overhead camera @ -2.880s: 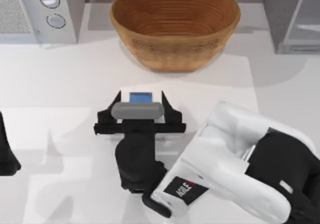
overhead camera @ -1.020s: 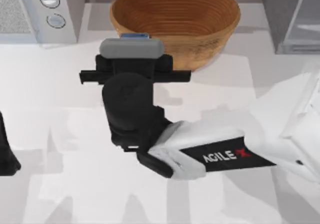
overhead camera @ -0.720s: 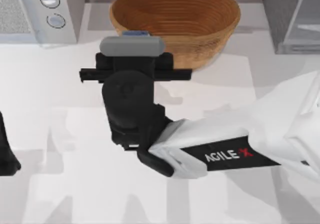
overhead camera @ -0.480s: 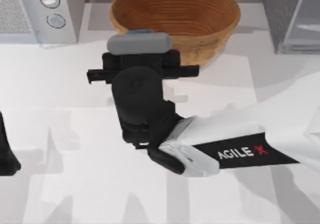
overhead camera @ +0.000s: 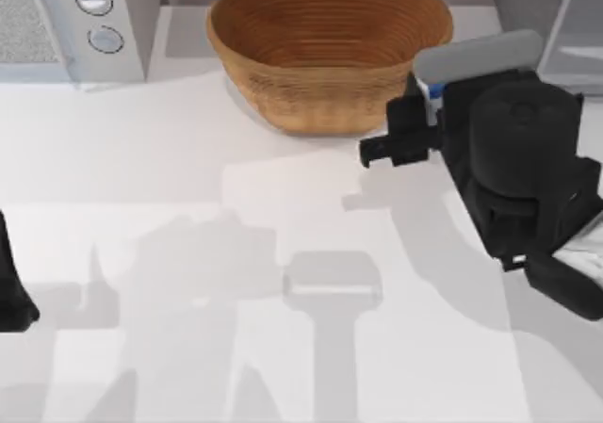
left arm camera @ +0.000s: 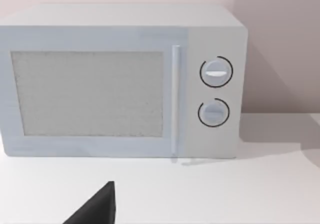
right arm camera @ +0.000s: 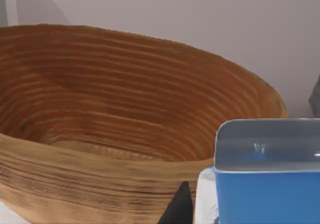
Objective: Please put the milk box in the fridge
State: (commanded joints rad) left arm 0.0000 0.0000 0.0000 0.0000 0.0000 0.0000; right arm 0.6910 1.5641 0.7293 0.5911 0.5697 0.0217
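The milk box (overhead camera: 433, 90) shows as a blue sliver under my right gripper (overhead camera: 443, 105), which is shut on it, lifted off the table just right of the wicker basket (overhead camera: 330, 46). In the right wrist view the carton's blue top (right arm camera: 265, 194) sits close up, with the basket (right arm camera: 125, 119) behind it. The grey fridge (overhead camera: 565, 32) with its pale framed door panel stands at the back right, just beyond the gripper. My left arm (overhead camera: 11, 296) is parked at the table's left edge.
A white microwave (overhead camera: 66, 23) with two round knobs stands at the back left, and it faces the left wrist camera (left arm camera: 120, 84). The large basket takes up the back centre. The white tabletop (overhead camera: 283, 329) stretches across the front.
My right gripper has carried the milk box to the right, from in front of the basket's left side to its right side, close to the fridge. The left arm has not moved.
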